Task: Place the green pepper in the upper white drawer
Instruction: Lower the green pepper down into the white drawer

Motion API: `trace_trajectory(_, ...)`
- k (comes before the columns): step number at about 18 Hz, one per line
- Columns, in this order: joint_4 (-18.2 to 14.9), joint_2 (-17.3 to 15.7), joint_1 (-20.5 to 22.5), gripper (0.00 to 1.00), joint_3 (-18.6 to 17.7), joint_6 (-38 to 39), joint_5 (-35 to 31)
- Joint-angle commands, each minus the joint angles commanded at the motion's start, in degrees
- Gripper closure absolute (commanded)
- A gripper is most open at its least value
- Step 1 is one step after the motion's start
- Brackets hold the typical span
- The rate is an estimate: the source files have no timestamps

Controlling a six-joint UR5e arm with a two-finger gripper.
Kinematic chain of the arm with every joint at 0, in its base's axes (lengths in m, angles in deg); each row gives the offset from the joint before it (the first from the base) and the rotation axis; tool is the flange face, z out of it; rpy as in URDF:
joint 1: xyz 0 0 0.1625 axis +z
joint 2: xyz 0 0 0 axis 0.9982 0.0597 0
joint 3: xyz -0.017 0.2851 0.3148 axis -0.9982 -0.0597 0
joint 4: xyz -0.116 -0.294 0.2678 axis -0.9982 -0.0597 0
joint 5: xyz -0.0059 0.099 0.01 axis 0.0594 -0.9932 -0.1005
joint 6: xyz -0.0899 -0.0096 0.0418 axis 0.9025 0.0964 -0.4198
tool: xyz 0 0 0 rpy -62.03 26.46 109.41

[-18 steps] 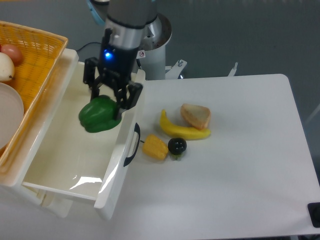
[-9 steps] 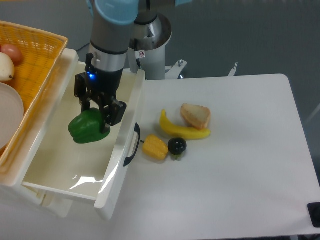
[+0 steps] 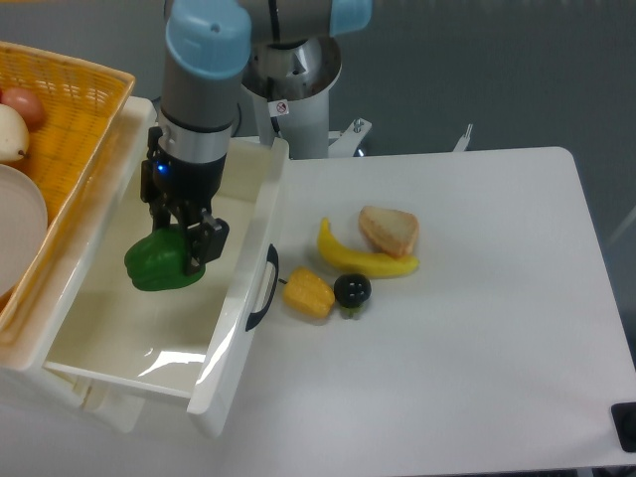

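The green pepper [image 3: 156, 263] sits pinched in the gripper [image 3: 177, 241], inside the upper white drawer [image 3: 234, 323], which is pulled open. Right of the drawer, on the bench [image 3: 467, 358], lie a yellow pepper [image 3: 308, 293], a black fruit [image 3: 352, 290], a banana [image 3: 363, 258] and bread [image 3: 389, 231].

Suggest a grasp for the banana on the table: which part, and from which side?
Take the banana at mid-body, from above, with the end effector closing across its narrow width. It lies flat and curved, the bread sits against its upper right side, and the black fruit crowds it below, so the left half probably offers more clearance.
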Motion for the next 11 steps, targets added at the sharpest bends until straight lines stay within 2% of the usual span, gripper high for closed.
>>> trace_trajectory(11, -0.09, 1.76, -0.36, 0.51, -0.17, 0.0, -1.5)
